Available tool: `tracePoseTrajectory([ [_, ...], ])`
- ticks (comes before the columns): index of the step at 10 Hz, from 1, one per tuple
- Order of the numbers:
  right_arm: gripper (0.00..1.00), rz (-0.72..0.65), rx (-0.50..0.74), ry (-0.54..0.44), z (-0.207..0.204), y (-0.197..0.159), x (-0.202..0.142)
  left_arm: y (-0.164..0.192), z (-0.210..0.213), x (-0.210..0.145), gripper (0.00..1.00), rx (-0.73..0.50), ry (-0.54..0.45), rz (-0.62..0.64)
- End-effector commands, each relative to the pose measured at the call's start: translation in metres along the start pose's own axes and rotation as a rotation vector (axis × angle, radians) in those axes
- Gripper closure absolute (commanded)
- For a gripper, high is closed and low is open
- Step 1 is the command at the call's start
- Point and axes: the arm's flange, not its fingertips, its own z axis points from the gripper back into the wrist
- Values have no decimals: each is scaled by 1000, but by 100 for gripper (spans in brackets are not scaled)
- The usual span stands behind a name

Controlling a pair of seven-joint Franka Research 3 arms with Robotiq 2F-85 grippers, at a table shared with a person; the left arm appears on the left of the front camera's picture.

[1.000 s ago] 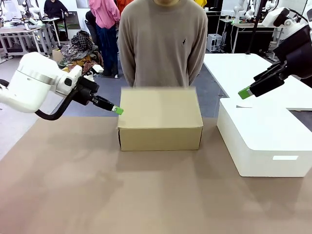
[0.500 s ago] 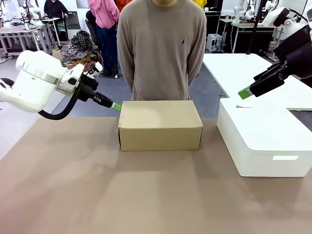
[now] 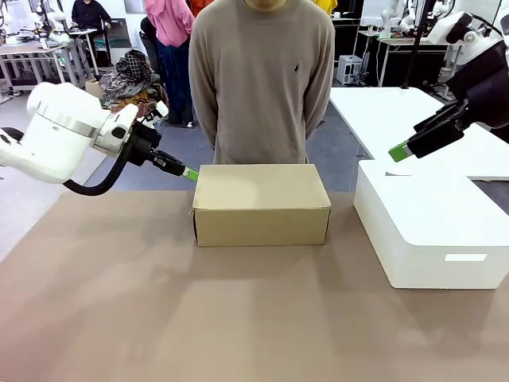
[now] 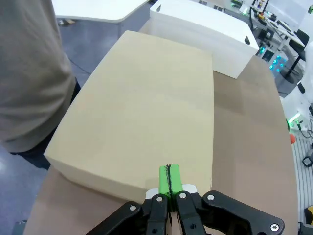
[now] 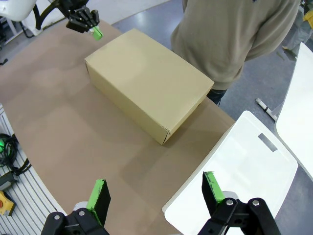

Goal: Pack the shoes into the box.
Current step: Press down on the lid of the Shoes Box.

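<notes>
The tan cardboard box (image 3: 261, 203) sits closed at the far middle of the table, its flat lid down. The shoes are hidden. My left gripper (image 3: 191, 174) is shut with nothing in it, its green tips level with the box's top left corner. In the left wrist view the box (image 4: 142, 107) lies just beyond that gripper (image 4: 169, 180). My right gripper (image 3: 400, 152) hangs open and empty above the white box. In the right wrist view the gripper (image 5: 154, 185) looks down on the box (image 5: 146, 81) and on the left gripper (image 5: 97, 33) beside it.
A larger white box (image 3: 429, 223) stands on the table's right side, close to the tan box. A person (image 3: 262, 79) in a beige sweater stands right behind the tan box, arms down. The brown table (image 3: 159, 318) stretches bare toward the near edge.
The box's lid, blurred and raised a second ago, has come down flat. My left gripper has shifted a little at the box's left corner. The right arm has not moved.
</notes>
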Motion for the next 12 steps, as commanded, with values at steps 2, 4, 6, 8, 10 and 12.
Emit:
tracePoseTrajectory([
  [2, 0, 0, 9, -5, 0, 0, 0, -1, 1, 1, 100, -8, -11, 3],
  [4, 0, 0, 0, 0, 0, 0, 0, -1, 1, 1, 100, -8, -11, 3],
  [6, 0, -31, 2, 68, -4, -2, 31, -19, 7, 13, 100, 49, 40, -8],
  [8, 0, 5, 26, 112, -18, -1, 69, -47, 26, 34, 100, 97, 154, -10],
  [10, 0, 42, 48, 164, -41, -1, 101, -69, 41, 49, 100, 96, 186, 29],
  [12, 26, 37, 37, 191, -77, -1, 127, -93, 58, 60, 62, 69, 228, 94],
])
